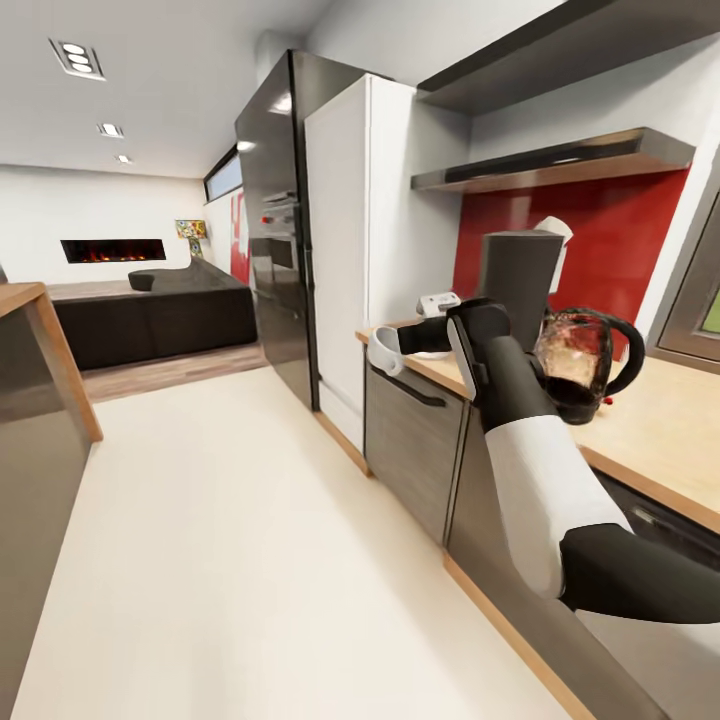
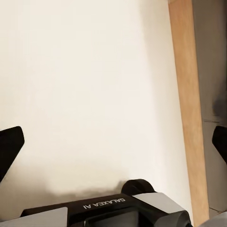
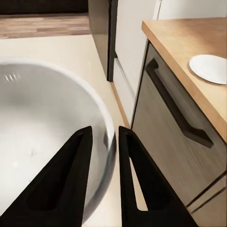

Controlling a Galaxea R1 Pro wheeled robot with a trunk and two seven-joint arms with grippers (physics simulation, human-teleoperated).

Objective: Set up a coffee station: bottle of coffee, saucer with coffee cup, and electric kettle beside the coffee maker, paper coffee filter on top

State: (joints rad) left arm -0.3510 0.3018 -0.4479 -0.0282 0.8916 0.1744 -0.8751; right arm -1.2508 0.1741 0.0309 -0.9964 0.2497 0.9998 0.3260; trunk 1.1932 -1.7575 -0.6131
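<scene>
My right gripper (image 1: 400, 343) is shut on the rim of the white coffee cup (image 1: 383, 350), held in the air just off the countertop's (image 1: 660, 420) near end. In the right wrist view the fingers (image 3: 82, 161) pinch the cup's (image 3: 38, 123) wall, and the white saucer (image 3: 210, 68) lies on the countertop (image 3: 184, 38) beyond. The dark-grey coffee maker (image 1: 520, 275) stands further along, with a white paper-like piece (image 1: 556, 232) at its top edge. The glass electric kettle (image 1: 585, 365) stands beside it. My left gripper (image 2: 113, 144) is open over bare floor.
A small white-and-dark item (image 1: 437, 303) lies on the counter near the coffee maker. A white fridge (image 1: 340, 230) and a dark tall cabinet (image 1: 275, 220) stand past the counter's end. A grey drawer front with a black handle (image 3: 175, 109) is below. An island corner (image 1: 30, 400) stands left across the wide floor.
</scene>
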